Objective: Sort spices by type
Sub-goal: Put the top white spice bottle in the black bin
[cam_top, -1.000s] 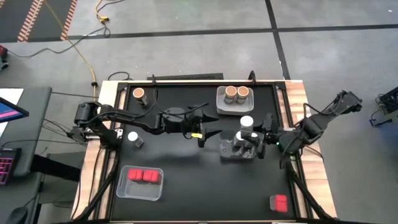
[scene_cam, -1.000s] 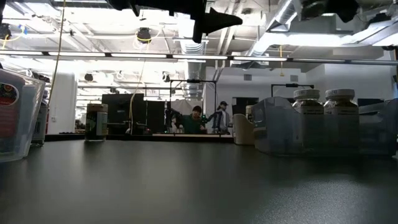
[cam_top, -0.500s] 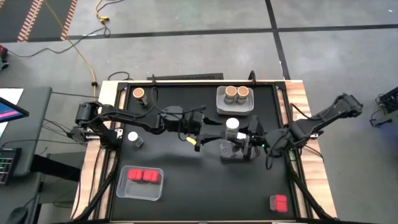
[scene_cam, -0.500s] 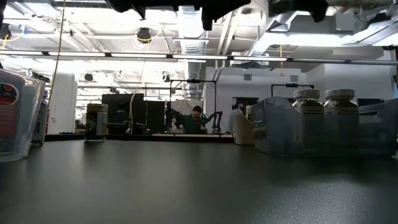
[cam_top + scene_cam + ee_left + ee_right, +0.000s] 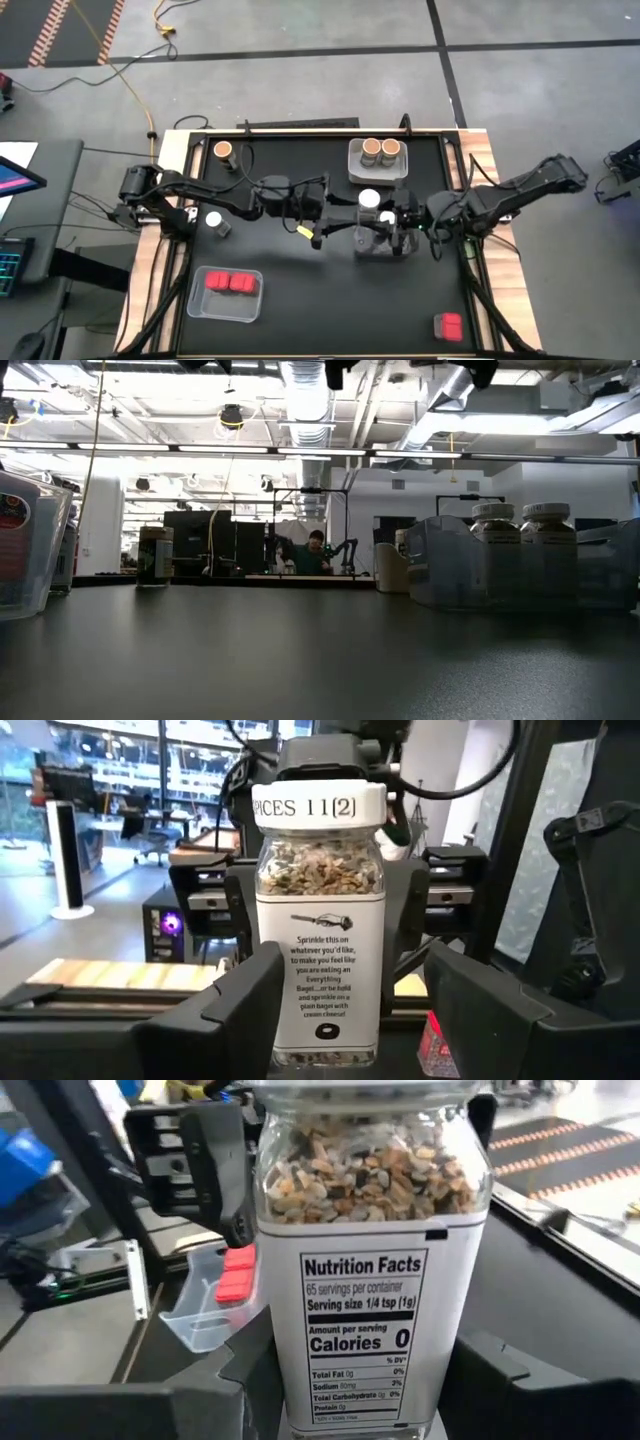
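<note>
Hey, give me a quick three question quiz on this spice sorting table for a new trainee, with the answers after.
1. What lies in the clear tray on the left arm's side? A: two red boxes. B: two white-lidded jars. C: one cork-topped jar.
2. True or false: the right gripper holds a cork-topped jar.
3. How many cork-topped jars stand in the grey tray at the table's far edge?

Key
1. A: the red boxes.
2. False: it holds a white-lidded jar.
3. Two cork-topped jars.
</note>
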